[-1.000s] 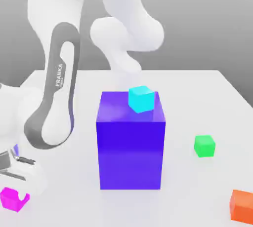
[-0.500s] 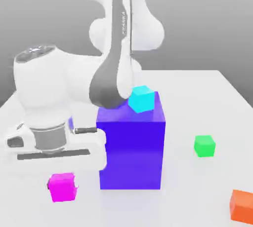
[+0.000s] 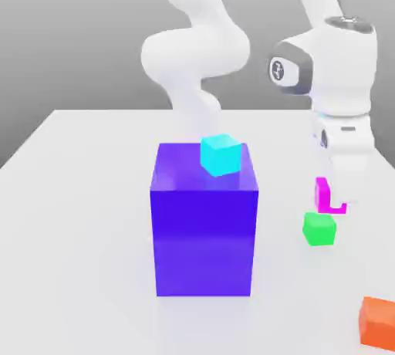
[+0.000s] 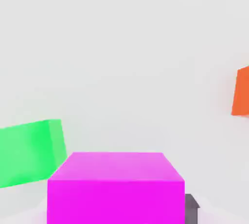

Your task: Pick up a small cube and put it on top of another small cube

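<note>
Pale tabletop (image 3: 92,214) below; gripper (image 3: 335,201) pinches the magenta cube (image 4: 115,201), seemingly clear of green (image 3: 319,228).

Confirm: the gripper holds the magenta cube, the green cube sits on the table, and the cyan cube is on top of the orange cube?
Not quite: the cyan cube is on the big blue-violet block, per the exterior view. Rest stands.
</note>
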Available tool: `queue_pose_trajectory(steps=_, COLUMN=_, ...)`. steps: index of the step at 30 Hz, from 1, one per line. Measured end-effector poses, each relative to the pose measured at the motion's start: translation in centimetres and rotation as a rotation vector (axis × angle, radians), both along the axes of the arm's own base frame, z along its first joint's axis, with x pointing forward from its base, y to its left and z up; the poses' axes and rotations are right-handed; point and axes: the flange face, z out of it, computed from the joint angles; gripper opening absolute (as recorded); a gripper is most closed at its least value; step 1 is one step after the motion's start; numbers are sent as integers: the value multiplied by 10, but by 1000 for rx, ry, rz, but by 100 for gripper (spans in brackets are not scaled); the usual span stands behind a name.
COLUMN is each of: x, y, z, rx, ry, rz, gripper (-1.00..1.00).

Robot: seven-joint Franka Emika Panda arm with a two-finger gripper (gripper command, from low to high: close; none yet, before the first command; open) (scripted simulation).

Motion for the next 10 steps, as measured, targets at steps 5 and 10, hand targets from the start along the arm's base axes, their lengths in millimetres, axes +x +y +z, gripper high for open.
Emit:
queue_pose_trajectory(steps=5, x=-15, y=5, z=-42, rx=-18, ry=7, rz=66, gripper=-100)
queue_pose_trajectory(steps=10, x=-16, y=3, z=-65, rx=-17, ry=9, rz=67, gripper=100)
